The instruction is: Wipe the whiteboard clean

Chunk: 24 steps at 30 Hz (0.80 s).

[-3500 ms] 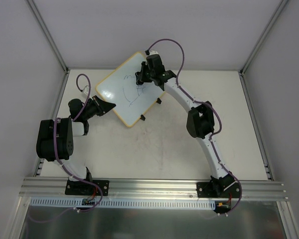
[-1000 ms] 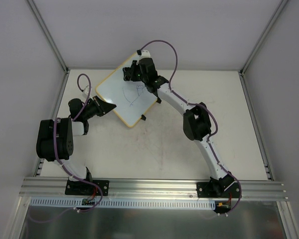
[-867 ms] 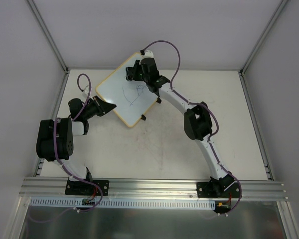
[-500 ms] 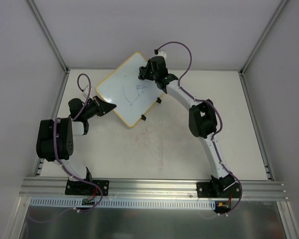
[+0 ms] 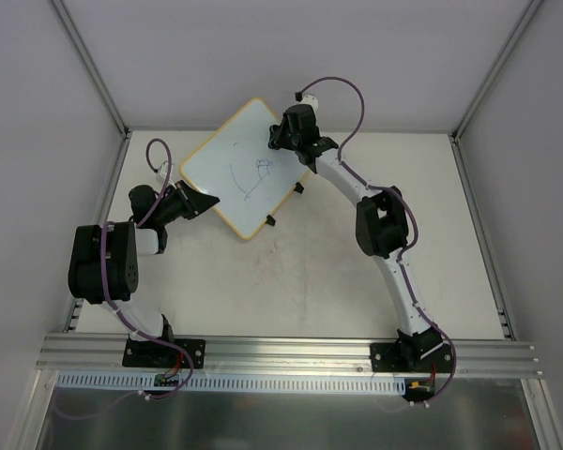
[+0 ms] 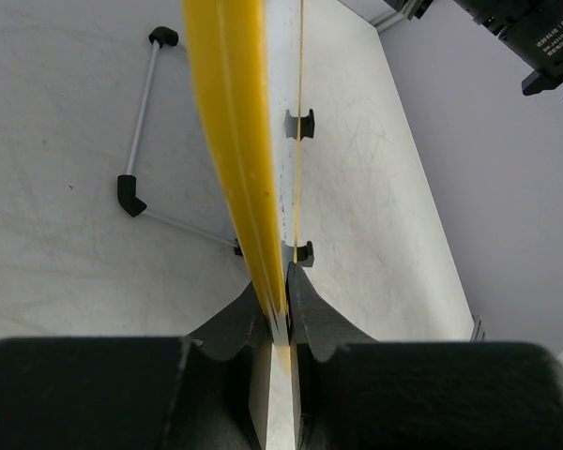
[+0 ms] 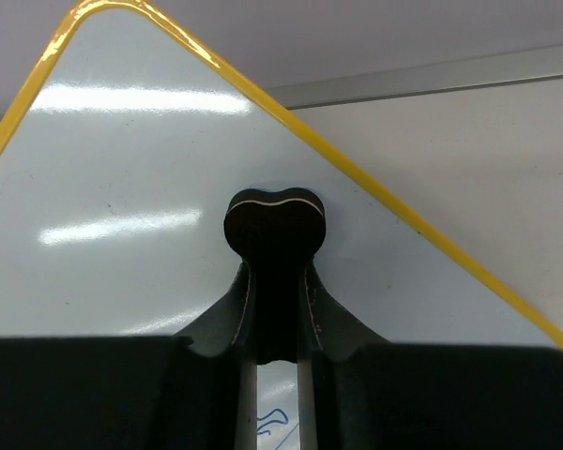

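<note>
The right end effector (image 5: 283, 141) has swung from the whiteboard's (image 5: 227, 159) far-left part to its far-right edge; the scribbles (image 5: 249, 176) remain. It is clenched on a dark pad (image 7: 275, 217) set against the board. The left end effector (image 5: 200, 202) grips the near-left frame edge. The board sits back-left on the worktop (image 5: 357, 272), cornerwise, one corner to the rear wall, clip feet (image 5: 269, 222) facing near-right. Its long axis cannot be told.

We see a pale, scuffed table (image 5: 338, 272); on it the whiteboard (image 5: 239, 169) seems to stand tilted, its two black clip feet (image 5: 269, 222) touching the surface.
</note>
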Each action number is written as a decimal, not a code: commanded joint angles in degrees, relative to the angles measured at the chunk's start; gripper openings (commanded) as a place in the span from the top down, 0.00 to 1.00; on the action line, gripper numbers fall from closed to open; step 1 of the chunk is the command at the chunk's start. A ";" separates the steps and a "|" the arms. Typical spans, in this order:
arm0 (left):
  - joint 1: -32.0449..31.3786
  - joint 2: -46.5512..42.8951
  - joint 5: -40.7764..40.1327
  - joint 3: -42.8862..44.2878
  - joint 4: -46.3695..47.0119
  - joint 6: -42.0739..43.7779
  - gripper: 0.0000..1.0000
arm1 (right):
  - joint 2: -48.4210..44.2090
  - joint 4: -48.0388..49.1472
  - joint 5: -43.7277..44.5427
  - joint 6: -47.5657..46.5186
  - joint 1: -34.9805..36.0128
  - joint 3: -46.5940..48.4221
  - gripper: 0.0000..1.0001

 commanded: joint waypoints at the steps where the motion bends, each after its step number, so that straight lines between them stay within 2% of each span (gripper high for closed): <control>1: -1.16 -0.31 3.11 -0.27 -2.31 5.34 1.00 | 2.13 4.15 -1.60 -1.17 4.17 2.61 1.00; 18: -1.16 -0.31 3.19 -0.36 -2.04 5.34 1.00 | 2.74 20.40 -12.40 -3.81 11.38 2.70 1.00; 24: -1.16 -0.31 3.28 -0.36 -2.04 5.34 1.00 | 2.83 22.18 -7.85 -7.76 12.52 2.70 1.00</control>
